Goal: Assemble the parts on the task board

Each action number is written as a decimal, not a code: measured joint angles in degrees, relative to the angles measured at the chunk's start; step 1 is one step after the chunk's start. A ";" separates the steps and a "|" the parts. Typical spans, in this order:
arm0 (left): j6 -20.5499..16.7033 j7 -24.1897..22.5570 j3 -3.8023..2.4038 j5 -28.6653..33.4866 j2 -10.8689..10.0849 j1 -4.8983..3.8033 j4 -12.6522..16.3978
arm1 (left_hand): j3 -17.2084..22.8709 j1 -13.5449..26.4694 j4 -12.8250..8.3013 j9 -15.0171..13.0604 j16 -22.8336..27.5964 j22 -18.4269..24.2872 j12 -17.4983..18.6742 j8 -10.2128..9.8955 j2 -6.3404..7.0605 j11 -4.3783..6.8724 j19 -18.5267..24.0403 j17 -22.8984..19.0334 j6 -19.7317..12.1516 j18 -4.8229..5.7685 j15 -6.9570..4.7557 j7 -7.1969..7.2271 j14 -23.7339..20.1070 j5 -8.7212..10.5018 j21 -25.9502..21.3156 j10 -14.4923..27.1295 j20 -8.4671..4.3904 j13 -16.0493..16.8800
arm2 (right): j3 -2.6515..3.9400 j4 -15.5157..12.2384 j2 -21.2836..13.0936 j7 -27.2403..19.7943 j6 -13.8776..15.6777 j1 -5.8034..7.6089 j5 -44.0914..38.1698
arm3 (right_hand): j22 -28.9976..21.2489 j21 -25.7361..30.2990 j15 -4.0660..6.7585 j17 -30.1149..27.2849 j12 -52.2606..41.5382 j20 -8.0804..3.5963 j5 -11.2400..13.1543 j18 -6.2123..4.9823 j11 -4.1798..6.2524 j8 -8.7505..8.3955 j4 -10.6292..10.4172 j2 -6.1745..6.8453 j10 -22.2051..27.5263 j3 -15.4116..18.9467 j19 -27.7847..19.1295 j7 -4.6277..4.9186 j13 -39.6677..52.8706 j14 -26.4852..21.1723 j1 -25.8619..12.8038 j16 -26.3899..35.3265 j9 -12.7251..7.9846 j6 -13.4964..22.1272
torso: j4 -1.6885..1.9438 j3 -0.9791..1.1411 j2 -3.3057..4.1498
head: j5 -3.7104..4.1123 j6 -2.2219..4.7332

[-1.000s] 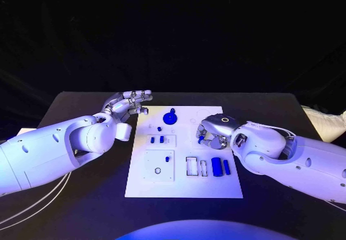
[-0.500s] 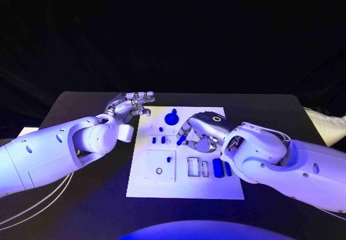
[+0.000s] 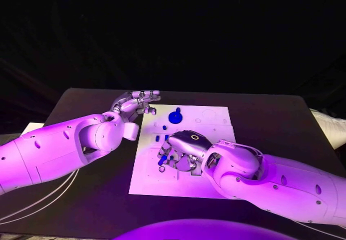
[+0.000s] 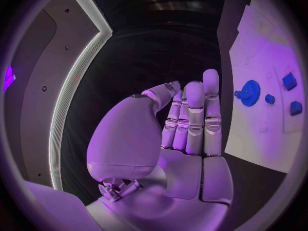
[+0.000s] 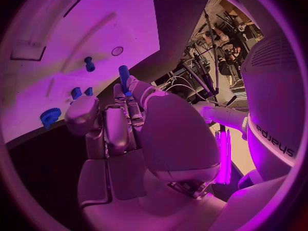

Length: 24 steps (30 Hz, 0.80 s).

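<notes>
The white task board (image 3: 153, 187) lies in the middle of the black table. My right hand (image 3: 180, 151) hovers over its middle-left part and pinches a slim blue peg (image 3: 163, 160) between its fingertips; the right wrist view has that peg (image 5: 123, 79) sticking out over the board (image 5: 96, 31). A blue gear (image 3: 175, 117) sits near the board's far edge. My left hand (image 3: 137, 103) is beside the board's far left corner, fingers partly curled, holding nothing. In the left wrist view this hand (image 4: 187, 123) is partly curled, with the gear (image 4: 249, 93) off to one side.
Two small blue blocks (image 3: 157, 138) lie on the board just beyond my right hand. Another blue peg (image 5: 89, 63) stands in the board near a round hole (image 5: 117, 51). My right forearm (image 3: 274, 182) covers the board's near right part.
My right hand has carried the blue peg from the board's right-middle toward its left side and nearer the front. The left hand has stayed where it was.
</notes>
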State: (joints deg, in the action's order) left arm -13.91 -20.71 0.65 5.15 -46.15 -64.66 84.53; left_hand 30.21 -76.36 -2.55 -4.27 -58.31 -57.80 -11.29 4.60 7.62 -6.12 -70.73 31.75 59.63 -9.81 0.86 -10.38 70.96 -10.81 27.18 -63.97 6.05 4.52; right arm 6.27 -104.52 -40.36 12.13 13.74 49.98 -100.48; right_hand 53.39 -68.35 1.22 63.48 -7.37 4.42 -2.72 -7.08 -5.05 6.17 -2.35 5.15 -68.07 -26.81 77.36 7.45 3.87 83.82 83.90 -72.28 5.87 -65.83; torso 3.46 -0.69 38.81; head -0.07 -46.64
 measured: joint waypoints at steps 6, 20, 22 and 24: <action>0.11 0.00 0.00 -0.01 0.10 0.00 0.00 | 0.00 0.00 0.00 0.00 0.00 0.00 0.00 0.00 0.00 0.00 0.00 0.00 0.00 0.00 0.00 0.00 0.00 0.00 0.00 0.00 0.00 0.00 | -0.16 1.38 1.49 -0.71 -0.64 -0.82 0.40 | -0.02 0.00 0.00 -0.02 0.22 0.00 -0.04 0.00 0.00 -0.01 0.02 0.00 0.00 -0.01 0.00 0.00 -0.01 0.00 0.00 0.00 0.00 0.00 | -0.08 0.03 0.07 | -0.34 -0.23; 0.34 0.01 0.00 -0.02 0.17 0.01 -0.14 | 0.00 0.00 0.00 -0.01 0.00 -0.01 0.00 0.00 0.00 -0.11 0.00 -0.09 0.00 0.00 0.12 0.00 -0.12 0.00 0.00 0.11 0.00 0.00 | -0.21 2.67 1.28 -0.59 -2.12 -1.11 -1.50 | -0.08 0.00 0.00 -0.11 0.63 0.00 -0.20 0.00 0.00 -0.12 0.24 0.00 0.00 -0.08 0.00 0.16 -0.03 0.00 0.00 0.03 0.00 0.17 | -0.07 0.12 0.06 | -0.51 -0.75; 0.36 0.02 0.00 -0.02 0.16 0.01 -0.16 | 0.00 0.00 0.00 -0.01 0.00 0.00 0.00 0.00 0.00 -0.20 0.00 -0.12 0.00 0.00 0.20 0.00 -0.19 0.00 0.00 0.20 0.00 0.00 | -0.21 2.72 1.08 -0.41 -2.30 -1.12 -1.99 | -0.08 0.00 0.00 -0.11 0.63 0.00 -0.20 0.00 0.00 -0.12 0.23 0.00 0.00 -0.08 -0.01 0.16 -0.03 0.00 0.00 0.03 0.00 0.18 | -0.07 0.11 0.05 | -0.48 -0.79; 0.38 0.02 0.00 -0.02 0.15 0.01 -0.19 | 0.00 0.00 0.00 -0.01 0.00 -0.01 0.00 0.00 0.00 -0.20 0.00 -0.12 0.00 0.00 0.20 0.00 -0.19 0.00 0.00 0.20 0.00 0.00 | -0.17 2.74 1.02 -0.28 -2.57 -1.11 -2.52 | -0.08 0.00 0.00 -0.11 0.78 0.00 -0.20 0.00 0.00 -0.13 0.23 0.00 0.00 -0.08 0.00 0.16 0.00 0.00 0.00 0.03 0.00 0.18 | -0.06 0.09 0.04 | -0.45 -0.87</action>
State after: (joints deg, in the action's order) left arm -13.53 -20.68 0.65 5.13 -46.00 -64.65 84.35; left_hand 30.21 -76.36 -2.55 -4.28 -58.30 -57.81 -11.29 4.60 7.62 -6.33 -70.73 31.62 59.63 -9.81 1.06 -10.38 70.77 -10.80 27.18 -63.76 6.05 4.52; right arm 6.10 -101.79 -39.34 11.85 11.18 48.87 -103.00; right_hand 53.31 -68.35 1.22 63.38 -6.59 4.42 -2.93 -7.07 -5.05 6.05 -2.12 5.15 -68.06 -26.89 77.36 7.60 3.87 83.82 83.90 -72.25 5.87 -65.64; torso 3.40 -0.59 38.86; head -0.52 -47.51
